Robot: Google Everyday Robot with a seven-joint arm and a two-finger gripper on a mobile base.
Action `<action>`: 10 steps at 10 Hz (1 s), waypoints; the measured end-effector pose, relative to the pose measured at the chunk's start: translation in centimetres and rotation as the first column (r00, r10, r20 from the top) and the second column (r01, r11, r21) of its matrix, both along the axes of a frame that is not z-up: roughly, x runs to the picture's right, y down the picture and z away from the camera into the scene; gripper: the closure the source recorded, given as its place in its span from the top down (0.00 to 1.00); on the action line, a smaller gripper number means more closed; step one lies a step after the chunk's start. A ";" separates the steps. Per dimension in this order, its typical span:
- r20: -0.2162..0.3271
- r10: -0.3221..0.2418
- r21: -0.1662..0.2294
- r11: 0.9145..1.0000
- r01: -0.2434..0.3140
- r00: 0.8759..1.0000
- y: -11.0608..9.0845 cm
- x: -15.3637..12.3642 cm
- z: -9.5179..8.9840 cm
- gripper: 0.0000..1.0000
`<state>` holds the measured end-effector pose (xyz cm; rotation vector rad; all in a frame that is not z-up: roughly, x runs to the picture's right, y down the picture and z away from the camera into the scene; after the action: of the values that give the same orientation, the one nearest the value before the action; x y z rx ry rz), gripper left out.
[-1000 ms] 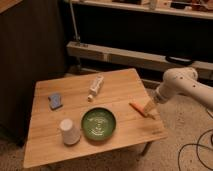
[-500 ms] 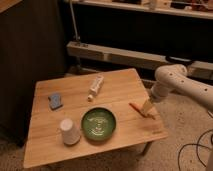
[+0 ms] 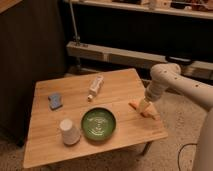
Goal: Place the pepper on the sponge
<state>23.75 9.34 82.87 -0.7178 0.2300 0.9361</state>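
Camera view, the only one: seeing the claw (image 3: pixel 145 108) hanging low over the right side of the bench (image 3: pixel 45 150), right at the pepper (image 3: pixel 133 105), reaching in on the white arm (image 3: pixel 170 80) from the right. Reading the claw as spread wide and gripping nothing. Reading the pepper as lying flat on the wood, showing an orange end to the claw's left and the other to its right, and hiding only the middle under the claw. Spotting the sponge (image 3: pixel 55 100) far over on the left side, well apart from the pepper and carrying nothing. Noting the white tube (image 3: pixel 95 86), green plate (image 3: pixel 99 123) and white cup (image 3: pixel 69 131) sitting between the two. Flagging risks: pinching such a slim, tapered thing off-centre and squirting or rolling it away; nudging it over the nearby right edge onto the floor; crossing too low and clipping the tube or tipping the cup; letting go over a small pad and losing the pepper off its side. Judging room: tight at the right edge by the pepper, bare wood around the sponge, open air above the middle for a raised crossing.
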 end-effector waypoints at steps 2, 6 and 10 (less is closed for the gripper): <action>-0.004 0.003 -0.020 1.000 -0.003 1.000 0.1 -0.6 0.9 0.80; -0.038 -0.026 -0.043 0.999 0.024 0.999 0.2 -1.7 2.3 0.80; -0.088 -0.062 -0.049 0.997 0.057 0.994 0.5 -2.8 3.7 0.80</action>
<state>20.91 9.86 86.57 -0.7085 0.3517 0.9096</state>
